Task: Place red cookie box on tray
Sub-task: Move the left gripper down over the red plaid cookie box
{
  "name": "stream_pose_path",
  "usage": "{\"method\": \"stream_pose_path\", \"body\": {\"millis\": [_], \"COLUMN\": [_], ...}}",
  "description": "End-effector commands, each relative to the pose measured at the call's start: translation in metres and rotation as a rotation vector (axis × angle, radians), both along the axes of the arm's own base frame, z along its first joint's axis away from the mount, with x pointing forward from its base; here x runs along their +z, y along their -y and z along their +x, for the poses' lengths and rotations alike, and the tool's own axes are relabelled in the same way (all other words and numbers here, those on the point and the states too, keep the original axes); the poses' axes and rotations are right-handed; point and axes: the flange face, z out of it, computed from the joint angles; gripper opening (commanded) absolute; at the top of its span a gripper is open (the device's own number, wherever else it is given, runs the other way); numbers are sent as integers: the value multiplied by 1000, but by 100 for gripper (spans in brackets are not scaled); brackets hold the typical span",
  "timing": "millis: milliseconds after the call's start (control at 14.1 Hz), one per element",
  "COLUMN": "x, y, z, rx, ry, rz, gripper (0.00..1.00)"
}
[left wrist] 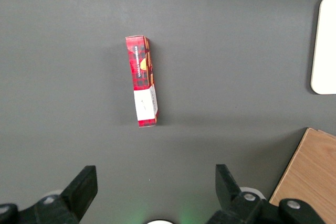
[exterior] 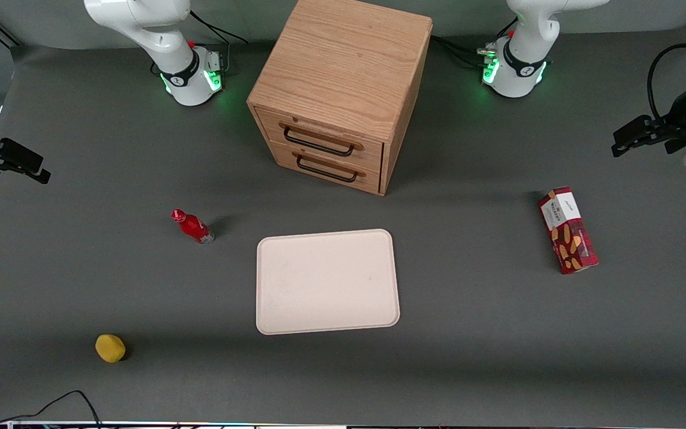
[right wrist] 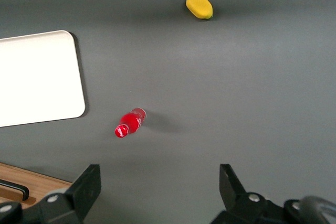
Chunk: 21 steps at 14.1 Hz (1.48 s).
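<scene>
The red cookie box (exterior: pixel 567 230) lies flat on the grey table toward the working arm's end, its white label end pointing away from the front camera; the wrist view shows the box (left wrist: pixel 143 80) lengthwise ahead of the fingers. The cream tray (exterior: pixel 326 280) lies in the middle of the table with nothing on it, and its edge (left wrist: pixel 325 45) shows in the wrist view. My left gripper (exterior: pixel 620 143) hovers above the table, farther from the front camera than the box and apart from it. It is open (left wrist: pixel 156 174), with only bare table between the fingers.
A wooden two-drawer cabinet (exterior: pixel 343 89) stands farther from the front camera than the tray, both drawers shut. Toward the parked arm's end, a small red bottle (exterior: pixel 193 226) lies beside the tray and a yellow object (exterior: pixel 110 348) sits nearer the front camera.
</scene>
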Motion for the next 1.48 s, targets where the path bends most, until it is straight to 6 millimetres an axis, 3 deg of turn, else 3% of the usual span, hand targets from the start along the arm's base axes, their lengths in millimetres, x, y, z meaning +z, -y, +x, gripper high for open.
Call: {"method": "stream_pose_path", "body": {"millis": [0, 354, 424, 636, 1061, 1273, 1414], "x": [12, -7, -21, -79, -220, -272, -303], "y": [1, -1, -5, -15, -35, -38, -52], "z": [6, 8, 9, 18, 17, 18, 17], "rx": [-13, -29, -29, -35, -2, 0, 18], "ry": [1, -67, -90, -108, 23, 87, 123], "rz": [-11, -10, -11, 46, 46, 46, 49], "gripper": [100, 100, 100, 100, 100, 100, 100]}}
